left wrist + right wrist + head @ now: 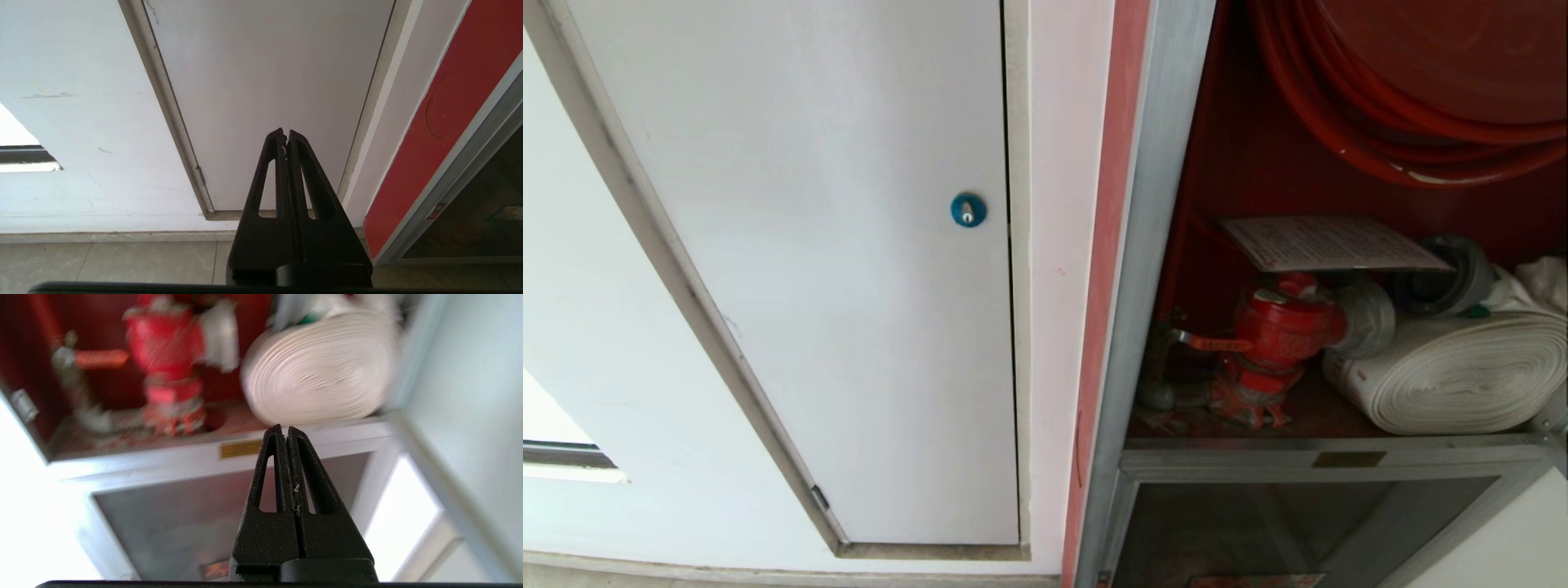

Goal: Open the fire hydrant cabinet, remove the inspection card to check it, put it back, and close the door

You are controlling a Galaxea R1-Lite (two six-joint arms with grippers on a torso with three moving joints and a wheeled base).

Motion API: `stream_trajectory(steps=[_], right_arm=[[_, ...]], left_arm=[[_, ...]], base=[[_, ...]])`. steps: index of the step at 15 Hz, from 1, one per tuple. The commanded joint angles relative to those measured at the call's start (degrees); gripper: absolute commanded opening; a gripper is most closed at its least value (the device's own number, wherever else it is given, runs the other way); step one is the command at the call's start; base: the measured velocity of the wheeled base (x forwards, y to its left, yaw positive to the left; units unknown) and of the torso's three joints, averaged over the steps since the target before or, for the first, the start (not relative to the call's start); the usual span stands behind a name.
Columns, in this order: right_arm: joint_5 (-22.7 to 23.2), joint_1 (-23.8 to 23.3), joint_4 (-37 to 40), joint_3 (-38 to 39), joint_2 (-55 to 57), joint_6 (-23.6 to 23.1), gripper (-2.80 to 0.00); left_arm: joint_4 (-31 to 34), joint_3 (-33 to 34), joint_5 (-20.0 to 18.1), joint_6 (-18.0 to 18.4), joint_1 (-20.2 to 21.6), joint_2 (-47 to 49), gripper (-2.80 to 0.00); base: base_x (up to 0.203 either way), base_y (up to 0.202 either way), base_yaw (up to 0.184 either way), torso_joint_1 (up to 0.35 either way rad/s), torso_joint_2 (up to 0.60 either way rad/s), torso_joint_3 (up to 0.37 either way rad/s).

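Observation:
The fire hydrant cabinet (1168,245) stands open, showing its red inside. The white inspection card (1327,242) lies flat on top of the red valve (1278,327), beside the rolled white hose (1454,376). The door (470,375) is swung out to the right, and only its pale panel and silver edge show. My right gripper (285,428) is shut and empty. It points at the silver crossbar (184,457) below the rolled hose (322,371), apart from the card, which is outside this view. My left gripper (286,132) is shut and empty, facing the white panel door. Neither gripper shows in the head view.
A white panel door (849,286) with a blue round lock (968,210) fills the wall left of the cabinet. The red hose reel (1421,90) hangs above the card. A lower glass door (1298,523) sits under the shelf. Tiled floor (122,261) runs along the wall.

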Motion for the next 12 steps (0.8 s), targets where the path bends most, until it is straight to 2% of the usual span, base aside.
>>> stream_trajectory(steps=[1,3,5,8,12], right_arm=[[1.4,0.0,-3.6,5.4,-0.3,0.1,-2.8],[7.0,0.0,-5.4,8.9,-0.3,1.1,-2.8],[10.0,0.0,-5.5,10.1,-0.3,1.2,-2.8],[11.0,0.0,-2.0,10.5,-0.3,1.5,-2.8],[11.7,0.0,-2.2,10.5,-0.3,2.1,-2.8]], left_arm=[[0.0,0.0,0.0,0.0,0.0,0.1,-2.8],[0.0,0.0,0.0,0.0,0.0,0.1,-2.8],[0.0,0.0,0.0,0.0,0.0,0.1,-2.8],[0.0,0.0,0.0,0.0,0.0,0.1,-2.8],[0.0,0.0,0.0,0.0,0.0,0.1,-2.8]], base=[[0.0,0.0,0.0,0.0,0.0,0.0],[0.0,0.0,0.0,0.0,0.0,0.0],[0.0,0.0,0.0,0.0,0.0,0.0],[0.0,0.0,0.0,0.0,0.0,0.0],[0.0,0.0,0.0,0.0,0.0,0.0]])
